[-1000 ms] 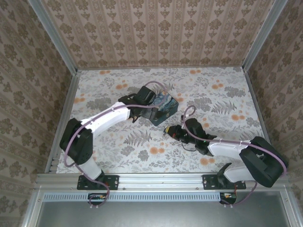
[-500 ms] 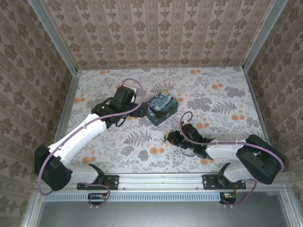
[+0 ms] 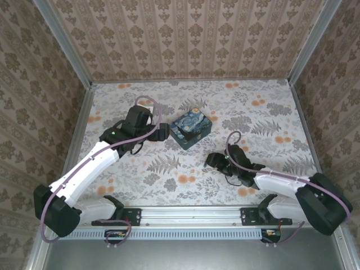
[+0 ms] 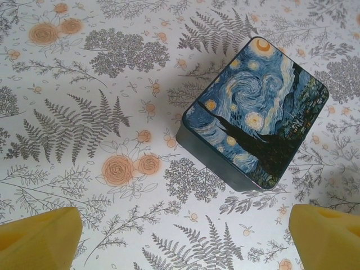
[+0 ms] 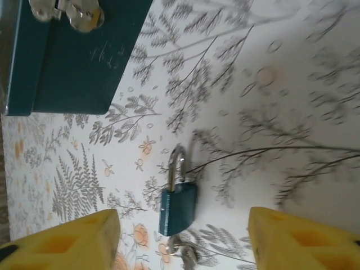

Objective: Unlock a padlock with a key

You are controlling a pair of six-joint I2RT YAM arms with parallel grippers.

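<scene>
Top view, far left: your left arm reaches up from its base over the floral table [image 3: 264, 112]. The left gripper [image 3: 163, 133] sits just left of the Starry Night tin [image 3: 192, 129]; whether they touch cannot be told from above.

Left wrist view: both yellow fingertips [image 4: 39, 239] stand far apart at the lower corners, released, with nothing but printed tabletop between them. The tin lies ahead of them, lid up and closed, turned diagonally, apart from both pads.

Centre right, top view: your right gripper [image 3: 212, 160] is low over the table, below and to the right of the tin and apart from it.

Right wrist view: its yellow fingers [image 5: 67, 242] are spread wide, released, gripping nothing. The padlock [image 5: 178, 207] lies flat on the table between them, touching neither, blue body toward the camera and steel shackle pointing toward the tin. Whether the shackle is latched cannot be told. The key [image 5: 181, 251] shows as a small metal sliver at the body's near end, touching or just beside it; too blurred to say if it is seated. The tin's teal side and metal clasp [image 5: 67, 12] sit upper left, well apart from the padlock.
</scene>
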